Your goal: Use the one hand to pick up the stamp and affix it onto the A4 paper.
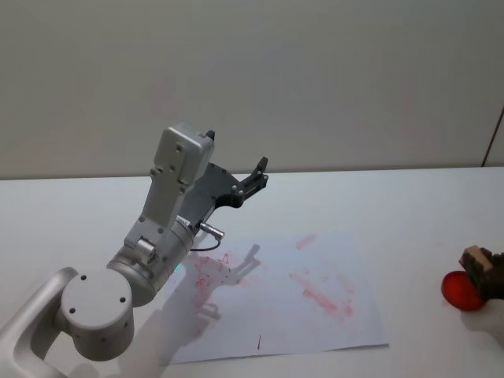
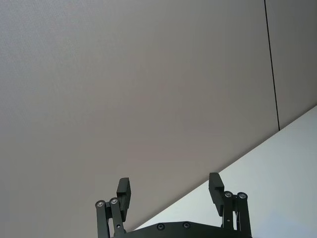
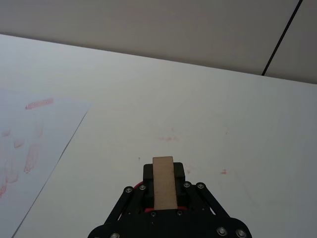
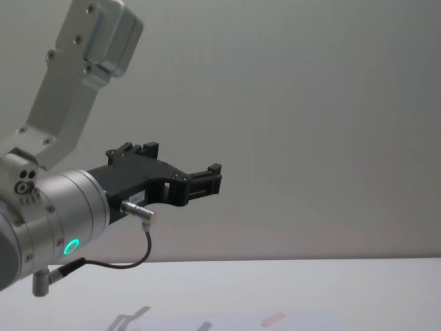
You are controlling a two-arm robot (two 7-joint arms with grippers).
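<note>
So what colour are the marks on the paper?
Red smudges on the white A4 paper, clearest in the head view.

Wide open white table between the right gripper, clamped on the stamp at the right edge, and the A4 paper; the one thing in the way is the left gripper, raised over the sheet's far-left part, fingers spread
</note>
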